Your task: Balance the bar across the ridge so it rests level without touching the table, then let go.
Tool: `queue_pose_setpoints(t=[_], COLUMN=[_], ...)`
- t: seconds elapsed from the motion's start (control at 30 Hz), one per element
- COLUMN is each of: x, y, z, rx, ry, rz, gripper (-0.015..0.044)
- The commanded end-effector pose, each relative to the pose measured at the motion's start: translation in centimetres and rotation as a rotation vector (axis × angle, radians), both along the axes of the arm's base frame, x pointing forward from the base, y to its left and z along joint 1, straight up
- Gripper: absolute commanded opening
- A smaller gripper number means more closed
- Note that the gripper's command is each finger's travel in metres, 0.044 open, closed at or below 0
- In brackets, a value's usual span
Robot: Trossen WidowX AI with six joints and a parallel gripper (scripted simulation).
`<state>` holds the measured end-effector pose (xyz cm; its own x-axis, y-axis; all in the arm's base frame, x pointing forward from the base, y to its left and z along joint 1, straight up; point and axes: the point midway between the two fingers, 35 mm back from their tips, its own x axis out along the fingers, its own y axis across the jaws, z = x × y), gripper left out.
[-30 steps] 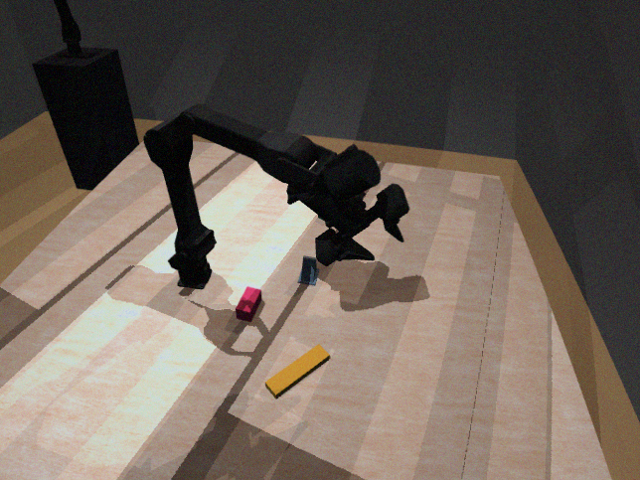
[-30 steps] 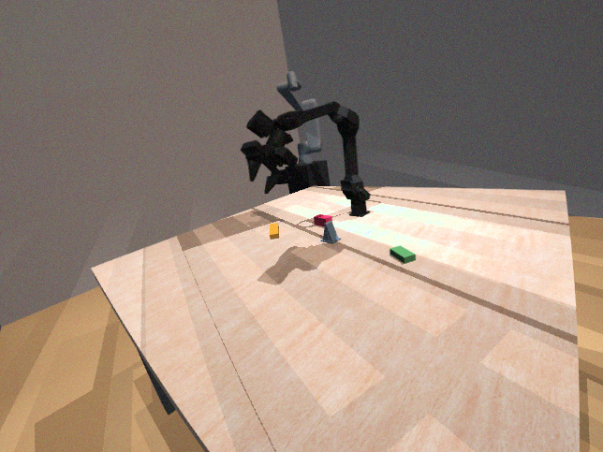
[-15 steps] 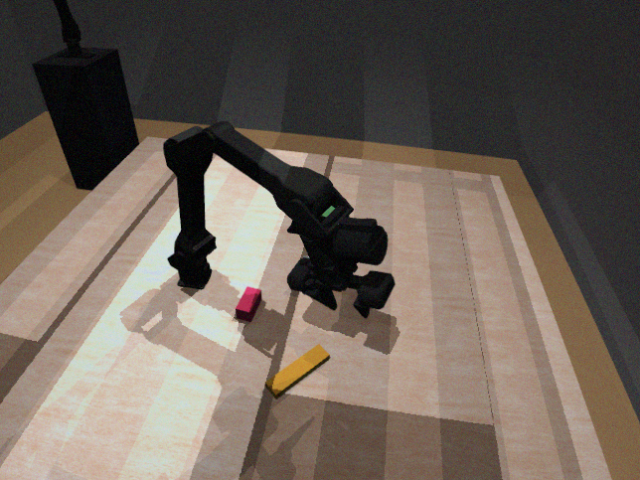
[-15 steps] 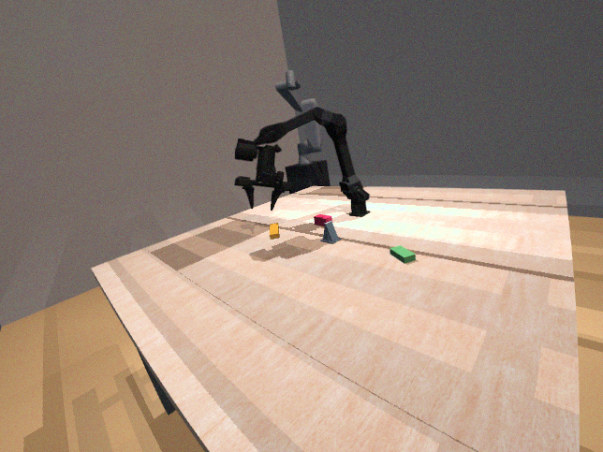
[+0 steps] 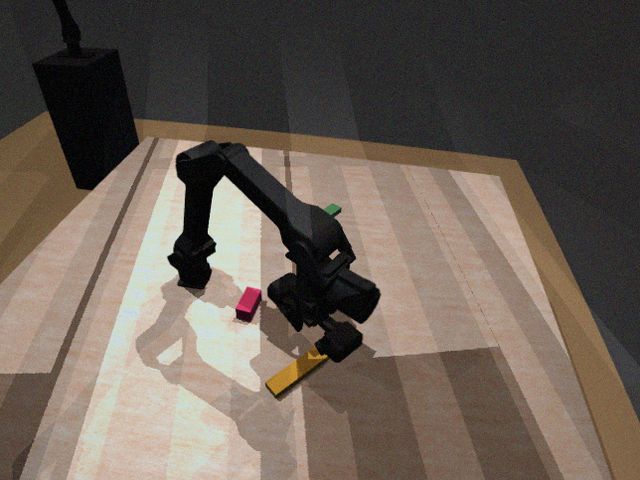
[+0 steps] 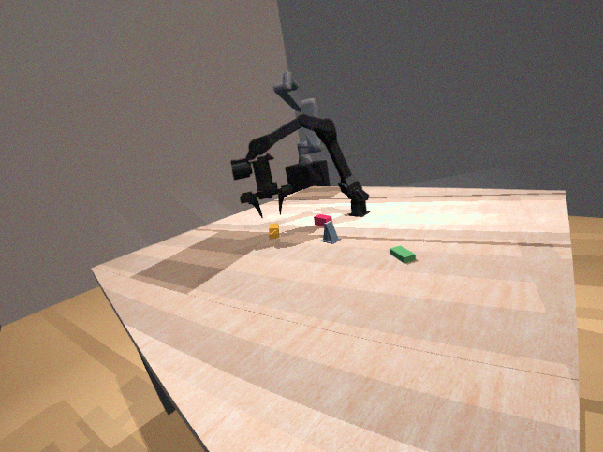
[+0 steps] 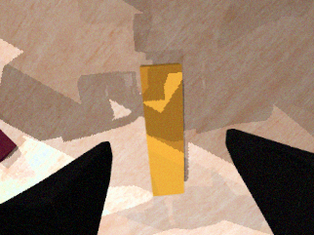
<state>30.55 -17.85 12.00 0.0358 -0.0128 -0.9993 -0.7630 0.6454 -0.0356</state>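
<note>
The yellow bar (image 5: 293, 374) (image 6: 273, 231) (image 7: 168, 174) lies flat on the table. The grey-blue ridge (image 6: 330, 233), a small wedge narrowing toward its top, stands on the table with nothing on it. The arm hides it in the top view, and it is outside the wrist view. My gripper (image 5: 308, 339) (image 6: 271, 215) (image 7: 169, 142) is open and empty, pointing down above the bar. In the wrist view the bar runs lengthwise between the two fingers, with a gap on each side. In the top view the gripper covers the bar's far end.
A pink-red block (image 5: 249, 300) (image 6: 322, 219) (image 7: 6, 144) lies near the ridge, on the side of the arm's base. A green block (image 5: 333, 210) (image 6: 403, 254) lies on the other side of the ridge from the bar. A dark pedestal (image 5: 90, 121) stands beyond the table.
</note>
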Motion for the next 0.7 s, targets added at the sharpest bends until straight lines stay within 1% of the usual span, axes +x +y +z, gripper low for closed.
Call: queue_pose_setpoints(t=[0.0, 0.23, 0.67], x=[0.0, 0.1, 0.2], y=[-0.2, -0.3, -0.3], z=[-0.4, -4.1, -5.4], rx=[-0.006, -0.006, -0.006], ry=[0.003, 0.003, 0.003], rz=[-0.011, -0.011, -0.011], gripper=[0.0315, 0.0315, 0.0315])
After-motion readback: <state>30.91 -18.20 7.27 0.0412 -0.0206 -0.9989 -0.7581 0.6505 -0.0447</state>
